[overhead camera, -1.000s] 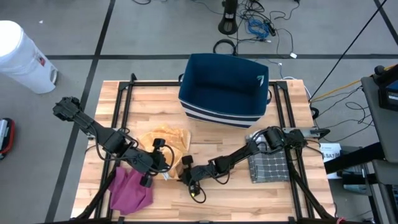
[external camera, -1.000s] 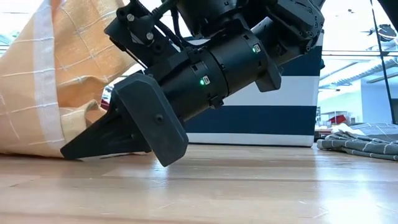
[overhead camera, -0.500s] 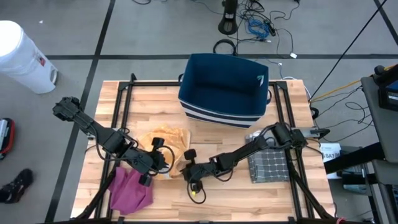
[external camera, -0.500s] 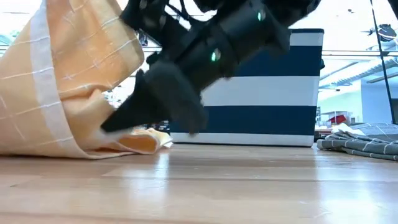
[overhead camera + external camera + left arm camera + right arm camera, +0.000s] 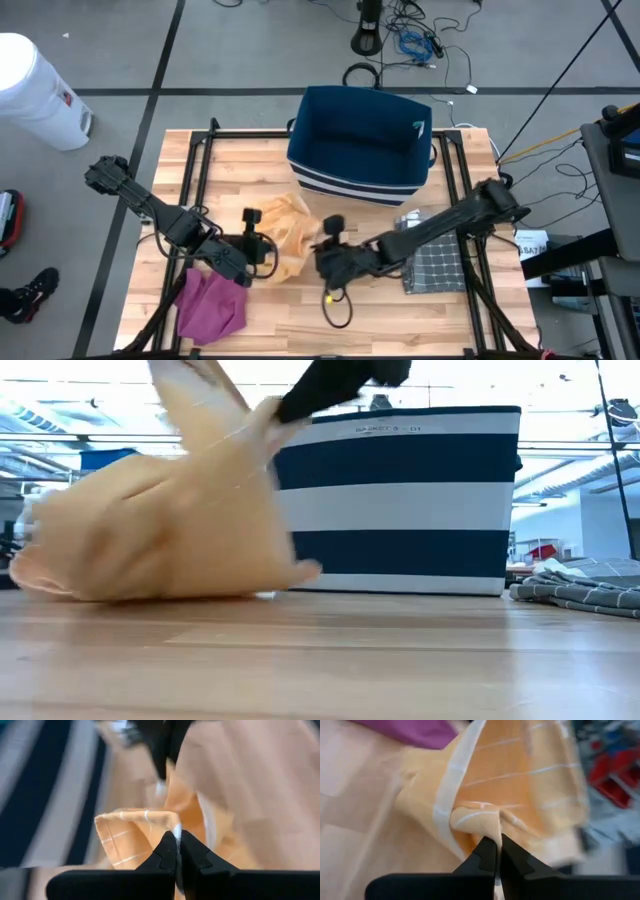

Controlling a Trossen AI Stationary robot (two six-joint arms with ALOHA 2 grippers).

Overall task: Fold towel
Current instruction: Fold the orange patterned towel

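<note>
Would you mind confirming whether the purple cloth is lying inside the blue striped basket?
No, in the high view the purple cloth lies on the table, near its front left corner, well apart from the basket.

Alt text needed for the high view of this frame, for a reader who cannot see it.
From above, both grippers are shut on the orange towel at mid-table: the left gripper at its left edge, the right gripper at its right. A navy striped basket sits behind, a purple cloth front-left, a grey checked towel right.
</note>
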